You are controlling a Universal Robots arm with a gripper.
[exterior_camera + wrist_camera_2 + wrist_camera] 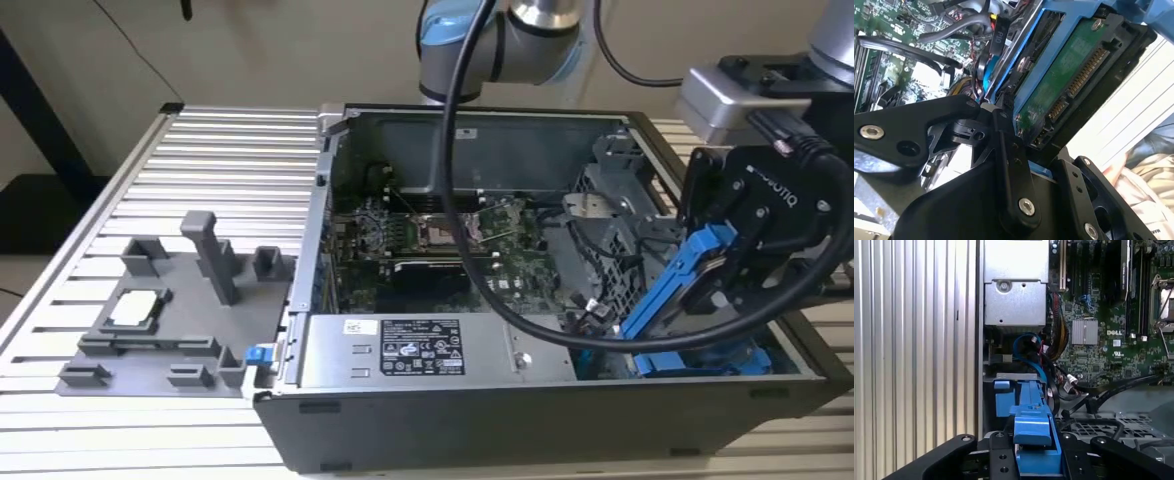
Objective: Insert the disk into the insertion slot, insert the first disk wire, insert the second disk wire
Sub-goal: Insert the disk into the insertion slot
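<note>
My gripper [731, 262] is shut on the disk [678, 285], a drive in a bright blue carrier frame. I hold it tilted on edge over the front corner of the open computer case, at the exterior view's right. Its green circuit board and connector [1070, 85] face the second wrist view, with a black finger [1010, 165] pressed on the frame edge. The blue frame [1032, 412] points down toward the insertion slot [1015, 376]. Another blue-fronted carrier [707, 360] sits in the bay below. A blue disk wire [1028, 346] and black wires [587, 318] lie loose beside the bay.
The case [400, 440] lies open on a ribbed metal table [147, 160]. Inside are the motherboard [441, 240], a grey power supply [407, 350] and a metal drive cage [607, 200]. A grey fixture plate [160, 310] sits at the exterior view's left.
</note>
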